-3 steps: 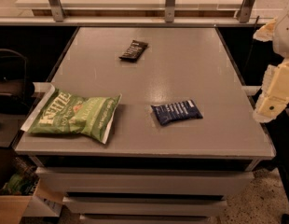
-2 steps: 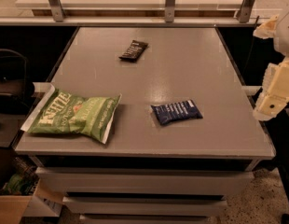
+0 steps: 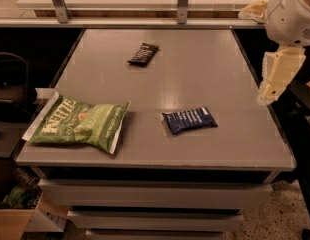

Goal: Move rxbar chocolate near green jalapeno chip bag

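The rxbar chocolate (image 3: 143, 53) is a small black-brown wrapper lying at the far middle of the grey table (image 3: 195, 74). The green jalapeno chip bag (image 3: 80, 123) lies flat at the near left corner, partly over the table's left edge. My gripper (image 3: 276, 79) hangs at the right edge of the table, above its surface and well to the right of both items. It holds nothing that I can see.
A dark blue packet (image 3: 189, 120) with white text lies near the front, right of centre. A glass rail with metal posts (image 3: 182, 1) runs along the back. A cardboard box (image 3: 17, 219) sits on the floor at lower left.
My arm and gripper have shifted slightly left and up at the table's right edge. The items on the table have not moved.
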`<action>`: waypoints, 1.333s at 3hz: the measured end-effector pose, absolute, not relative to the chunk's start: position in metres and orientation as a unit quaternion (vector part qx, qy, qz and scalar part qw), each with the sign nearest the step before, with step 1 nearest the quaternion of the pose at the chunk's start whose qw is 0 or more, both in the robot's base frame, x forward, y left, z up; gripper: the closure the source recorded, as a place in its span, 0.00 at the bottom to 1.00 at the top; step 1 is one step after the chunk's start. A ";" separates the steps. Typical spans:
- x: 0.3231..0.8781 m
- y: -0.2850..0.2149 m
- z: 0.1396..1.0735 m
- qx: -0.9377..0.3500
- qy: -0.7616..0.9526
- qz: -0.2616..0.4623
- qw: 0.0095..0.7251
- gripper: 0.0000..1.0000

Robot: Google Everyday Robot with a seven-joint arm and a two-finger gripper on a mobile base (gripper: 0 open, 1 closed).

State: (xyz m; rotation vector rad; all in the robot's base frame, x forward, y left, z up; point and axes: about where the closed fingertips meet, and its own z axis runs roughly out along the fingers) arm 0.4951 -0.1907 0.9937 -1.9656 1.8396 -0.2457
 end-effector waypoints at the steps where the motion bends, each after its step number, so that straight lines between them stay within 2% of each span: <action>1: 0.528 -0.163 0.986 -0.778 0.580 -0.118 0.210 0.00; 2: 0.555 -0.133 0.971 -0.837 0.492 -0.152 0.185 0.00; 4: 0.555 -0.130 0.977 -0.841 0.477 -0.181 0.178 0.00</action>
